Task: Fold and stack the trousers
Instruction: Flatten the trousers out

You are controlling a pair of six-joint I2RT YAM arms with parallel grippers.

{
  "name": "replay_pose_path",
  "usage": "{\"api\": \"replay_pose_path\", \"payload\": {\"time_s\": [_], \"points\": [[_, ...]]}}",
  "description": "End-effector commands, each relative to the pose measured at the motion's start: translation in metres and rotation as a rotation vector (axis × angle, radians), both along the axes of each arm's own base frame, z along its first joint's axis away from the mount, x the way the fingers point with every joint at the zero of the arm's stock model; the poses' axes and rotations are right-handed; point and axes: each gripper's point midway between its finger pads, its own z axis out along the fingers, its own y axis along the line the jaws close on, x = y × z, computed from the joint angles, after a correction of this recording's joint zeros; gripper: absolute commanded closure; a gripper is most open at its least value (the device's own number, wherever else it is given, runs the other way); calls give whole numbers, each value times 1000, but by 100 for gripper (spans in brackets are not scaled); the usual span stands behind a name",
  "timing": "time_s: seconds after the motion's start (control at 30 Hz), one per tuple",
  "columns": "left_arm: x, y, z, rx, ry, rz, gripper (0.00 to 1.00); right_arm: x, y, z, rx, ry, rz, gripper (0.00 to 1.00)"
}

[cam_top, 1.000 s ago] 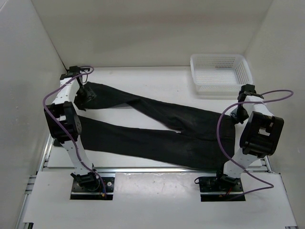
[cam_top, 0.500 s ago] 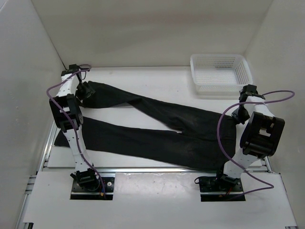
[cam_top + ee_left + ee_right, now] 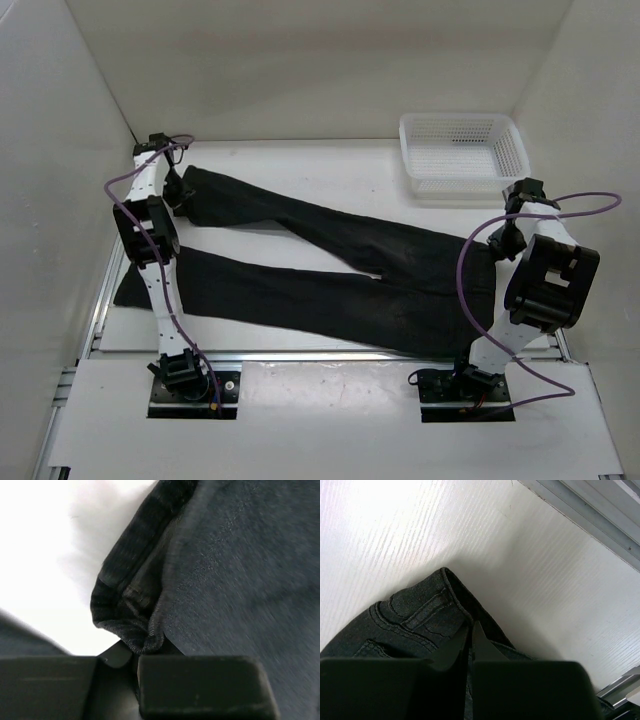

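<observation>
Where trousers (image 3: 330,270) sprawl, white table (image 3: 340,170); white walls (image 3: 300,70) enclose; basket (image 3: 460,184) far right.

no text, label, brand, number or sign can be read in any view; the trousers (image 3: 400,262) and the basket (image 3: 456,119) show no legible marking.

Twin white-and-black arms, purple-cabled
White links and blocky black joint housings on left arm (image 3: 165,310) and right arm (image 3: 548,280); purple cable (image 3: 459,268) looped along each; matte black left pincer (image 3: 134,662) and right pincer (image 3: 471,635).
</observation>
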Motion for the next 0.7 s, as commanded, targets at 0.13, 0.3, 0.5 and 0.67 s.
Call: {"api": "replay_pose_path", "payload": {"time_s": [0.13,0.3,0.5,0.67], "points": [[-12,53,133,197,-233,91,90,0,-19,13,-17,-50,-48,100],[-39,76,99,164,-123,108,88,1,-22,15,-15,-58,-44,100],[-54,72,66,114,-14,89,0,7,-15,20,16,-83,-3,56],[-42,58,109,130,-130,51,0,12,-14,55,-5,-187,7,16]]}}
